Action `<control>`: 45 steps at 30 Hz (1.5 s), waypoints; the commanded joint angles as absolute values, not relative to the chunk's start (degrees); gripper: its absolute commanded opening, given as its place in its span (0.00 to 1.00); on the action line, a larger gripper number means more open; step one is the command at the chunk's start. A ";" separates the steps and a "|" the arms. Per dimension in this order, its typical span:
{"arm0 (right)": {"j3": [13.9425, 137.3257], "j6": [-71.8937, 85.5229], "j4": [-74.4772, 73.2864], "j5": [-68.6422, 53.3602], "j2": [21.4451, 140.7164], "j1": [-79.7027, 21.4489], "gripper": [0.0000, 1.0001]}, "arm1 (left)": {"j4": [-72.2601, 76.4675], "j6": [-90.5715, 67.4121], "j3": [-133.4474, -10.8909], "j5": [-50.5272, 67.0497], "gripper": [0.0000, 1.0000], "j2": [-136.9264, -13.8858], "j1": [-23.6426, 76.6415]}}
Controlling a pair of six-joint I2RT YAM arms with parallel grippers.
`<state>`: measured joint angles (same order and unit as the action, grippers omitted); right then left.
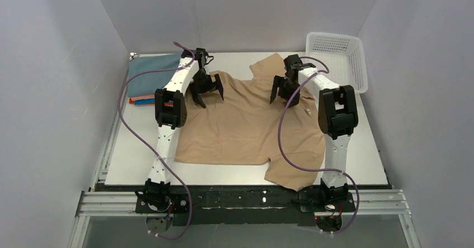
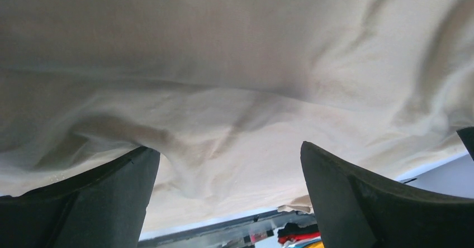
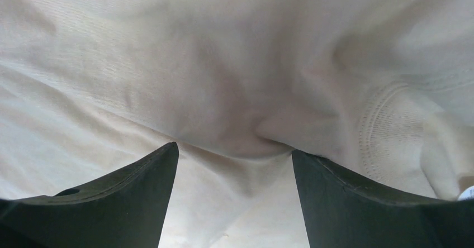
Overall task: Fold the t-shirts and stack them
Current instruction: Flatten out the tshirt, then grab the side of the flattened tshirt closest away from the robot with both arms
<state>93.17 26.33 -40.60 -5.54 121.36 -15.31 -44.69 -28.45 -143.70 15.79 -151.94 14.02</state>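
White walls close round the white table (image 1: 134, 167), and most of its middle is covered by the tan shirt (image 1: 246, 128), spread nearly flat and creased, with one flap reaching toward the far wall and a near corner lapping over the table's front edge. My left claw (image 1: 209, 96) hangs over that shirt's far left part, jaws spread wide with nothing between them; from its own camera the left claw (image 2: 229, 209) shows pale rumpled cloth (image 2: 223, 91) filling the view between the two dark fingers (image 2: 95, 203). My right claw (image 1: 284, 96) hangs over the shirt's far right part, also wide and holding nothing; its camera shows the right claw (image 3: 235, 209) above folds of the same cloth (image 3: 212, 69) and a stitched collar seam (image 3: 380, 130). I cannot tell whether either set of fingertips touches the fabric. Left of the shirt, just beside it, lies a folded stack (image 1: 146, 83) with a grey-blue shirt (image 1: 156, 68) on top and salmon (image 1: 146, 97) and blue edges below. Right of the shirt's far end sits a white basket (image 1: 358, 69).
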 commanded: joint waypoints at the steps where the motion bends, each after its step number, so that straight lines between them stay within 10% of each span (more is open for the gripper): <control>1: 100.90 23.33 -41.19 -2.81 124.10 -14.77 0.83 | -36.87 -27.58 -144.99 18.83 0.98 -154.62 13.45; 9: 91.29 22.45 -40.01 -1.15 104.22 -15.70 0.84 | -38.79 -22.62 -131.97 19.11 0.98 -133.53 15.64; 20: 48.69 26.77 -35.42 4.02 53.06 -14.72 0.98 | -36.12 -45.02 -51.85 -20.88 0.98 -53.12 21.66; 31: 41.05 29.39 -37.63 2.06 47.35 -14.50 0.94 | -24.17 -53.24 -37.10 -20.80 0.97 -54.64 15.76; 45: 40.07 30.52 -38.68 -1.31 47.68 -14.50 0.90 | -5.67 -55.07 -35.91 -10.02 0.54 -74.73 10.79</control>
